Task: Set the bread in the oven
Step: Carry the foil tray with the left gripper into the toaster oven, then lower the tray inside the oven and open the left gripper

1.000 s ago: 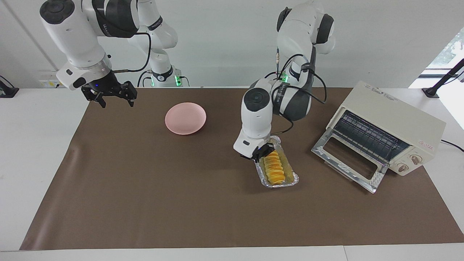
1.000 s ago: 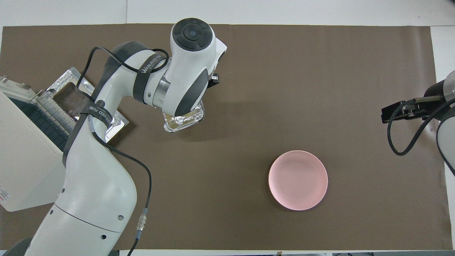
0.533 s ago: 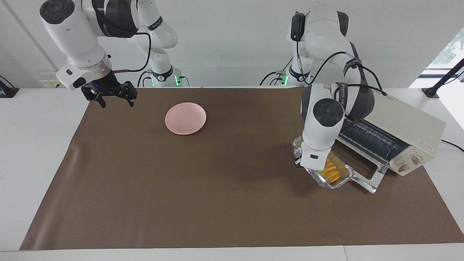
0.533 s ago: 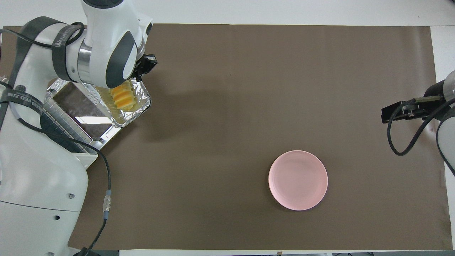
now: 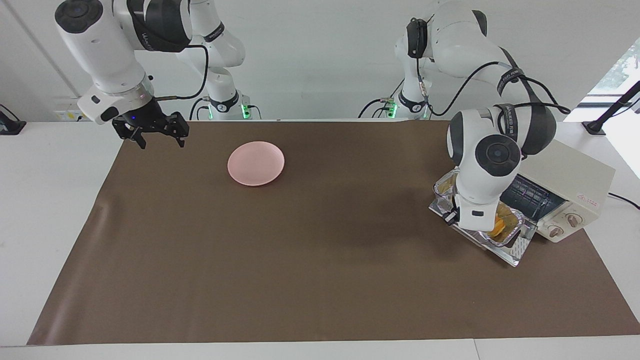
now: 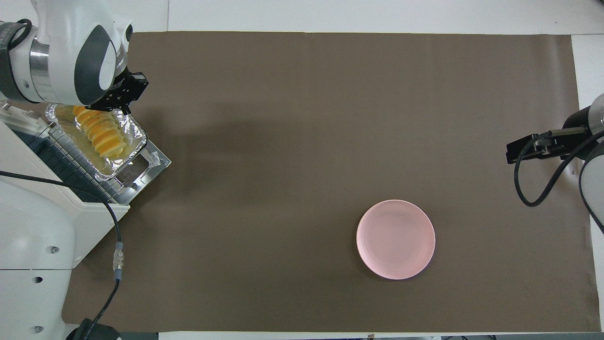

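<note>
Reading the overhead view as a clock with twelve pointing away from the robots, the pink plate (image 6: 395,239) sits closest to them at about five o'clock on the mat. The right gripper (image 5: 155,134) waits over the mat's edge at three, fingers spread and empty. At nine stands the oven (image 5: 570,172), its door (image 6: 155,160) dropped flat and the wire rack (image 6: 61,151) showing. Over that door hangs the foil tray (image 6: 134,137) with the bread (image 6: 101,134) lying in it. The loaf's long axis runs ten to four, and the oven mouth is toward eight from it. The left gripper (image 6: 123,92) pinches the tray's rim at the one o'clock corner, so the load trails from the fingers toward seven. Sliding it in likely means pushing along that line. The facing view hides these fingers under the wrist, but it shows the tray is over the door.
</note>
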